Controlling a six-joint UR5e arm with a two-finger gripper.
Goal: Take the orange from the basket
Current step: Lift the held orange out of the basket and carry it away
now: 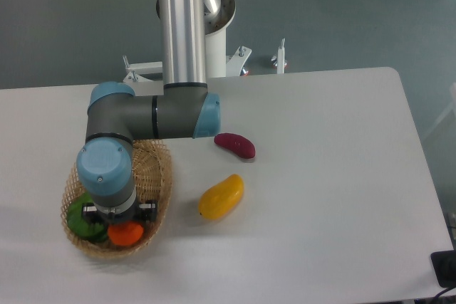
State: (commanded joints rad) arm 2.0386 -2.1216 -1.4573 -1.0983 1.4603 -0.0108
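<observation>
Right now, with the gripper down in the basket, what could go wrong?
The wrist hides the gripper, so I cannot tell whether it has closed on the orange; a lift might come up empty. The green vegetable sits right beside the orange and could be nudged or pinched. The light wicker basket might drag or tip if a finger catches its weave.

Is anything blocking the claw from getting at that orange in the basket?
Nothing visible does. The gripper hangs right over the orange in the basket. A green vegetable lies beside the orange, on its left in the picture, not over it.
</observation>
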